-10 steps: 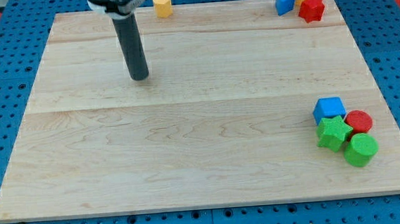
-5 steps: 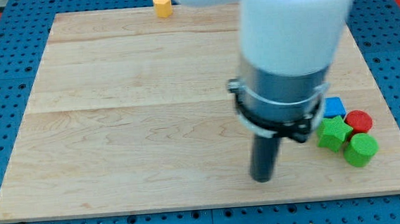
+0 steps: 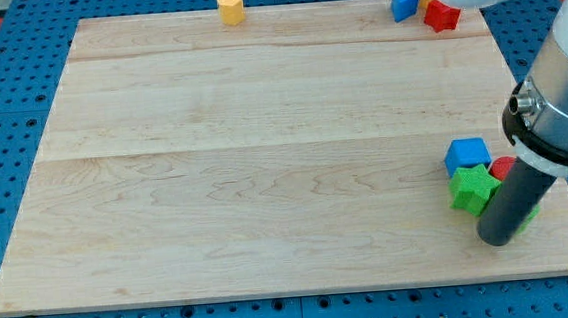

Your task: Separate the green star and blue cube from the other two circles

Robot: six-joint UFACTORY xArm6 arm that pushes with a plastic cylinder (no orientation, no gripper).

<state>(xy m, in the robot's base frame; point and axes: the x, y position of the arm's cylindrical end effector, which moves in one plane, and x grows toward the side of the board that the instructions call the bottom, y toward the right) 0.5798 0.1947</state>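
Note:
The blue cube [image 3: 466, 154] sits at the view's right, with the green star [image 3: 474, 188] touching it just below. The red circle [image 3: 503, 169] shows only as a sliver to their right, behind the rod. The green circle [image 3: 530, 214] is almost wholly hidden by the rod; only a thin green edge shows. My tip [image 3: 496, 237] rests on the board just below and right of the green star, over the place where the green circle lies.
A yellow block [image 3: 230, 5] stands at the board's top edge, left of centre. A blue triangle [image 3: 404, 2] and a red block [image 3: 441, 15] sit at the top right, with a yellow block mostly hidden behind the arm. The board's right edge [image 3: 556, 175] is close to the cluster.
My tip has swept from the view's top left, through the lower middle, to the right, onto the cluster at the green circle. The four clustered blocks look unmoved.

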